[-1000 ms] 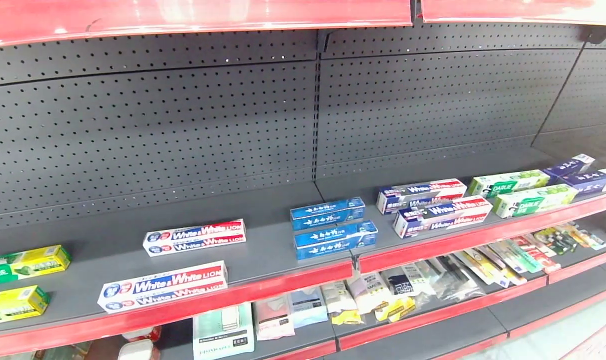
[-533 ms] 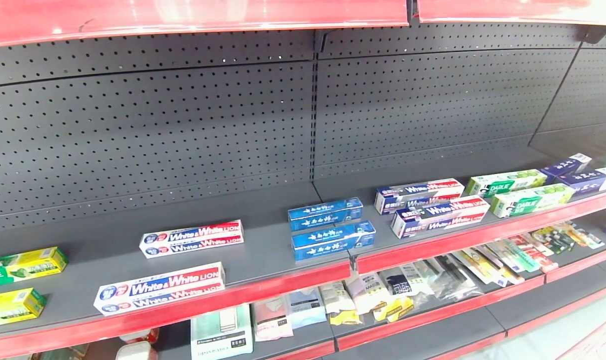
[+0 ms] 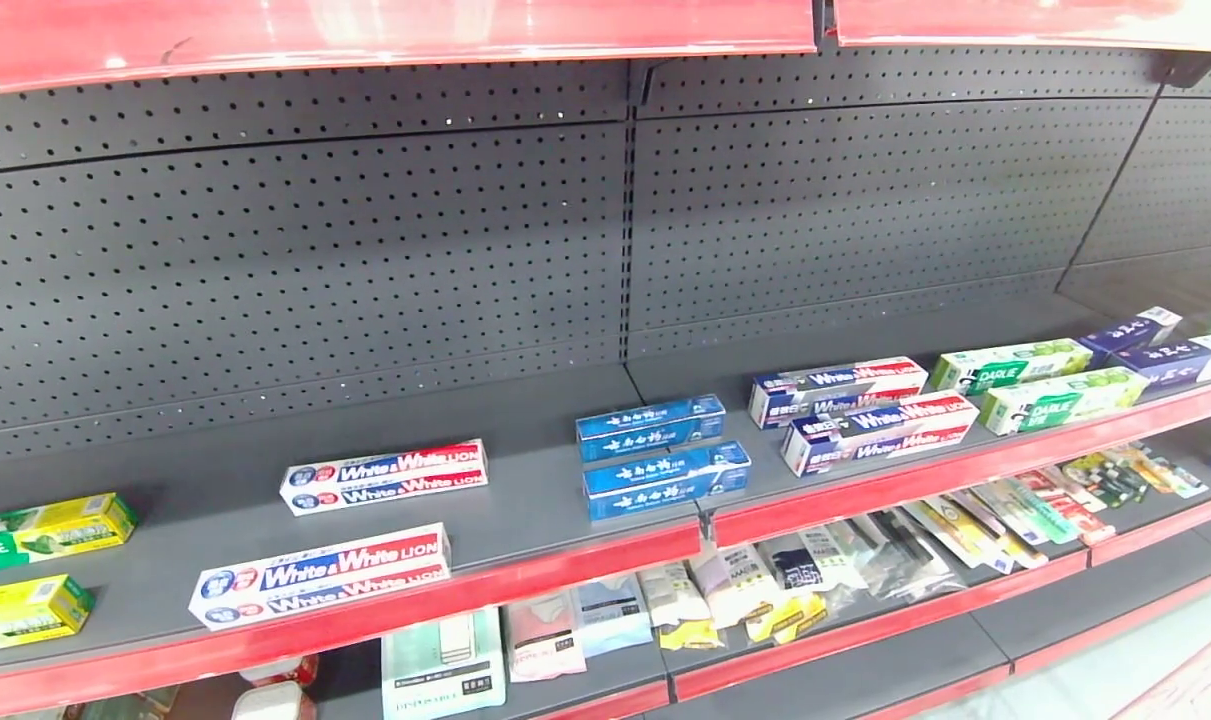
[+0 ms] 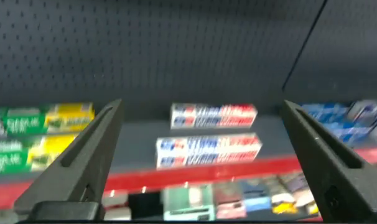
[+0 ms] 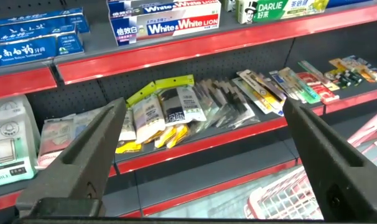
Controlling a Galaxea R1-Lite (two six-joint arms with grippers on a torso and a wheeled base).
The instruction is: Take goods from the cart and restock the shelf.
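The dark shelf (image 3: pixel 215 490) carries toothpaste boxes lying flat: two white-and-red boxes (image 3: pixel 320 575) at front left, two blue boxes (image 3: pixel 665 482) in the middle, and two more white-and-red boxes (image 3: pixel 875 430) to the right. My left gripper (image 4: pixel 202 106) is open and empty, held in front of the shelf and facing the white-and-red boxes (image 4: pixel 208 150). Lower down, my right gripper (image 5: pixel 204 102) is also open and empty, facing the packets lying on the lower shelf. A pink-and-white wire cart (image 5: pixel 300 199) sits below it.
Yellow-green boxes (image 3: pixel 45 525) lie at the shelf's far left. Green-white boxes (image 3: pixel 1055 398) and dark blue boxes (image 3: pixel 1165 355) lie at the right. A red lip (image 3: pixel 565 565) edges the shelf front. A perforated back panel (image 3: pixel 365 250) stands behind, and a red shelf (image 3: pixel 365 30) hangs overhead.
The head camera turned slightly right about a second ago, then held still. The boxes on the shelf have not moved.
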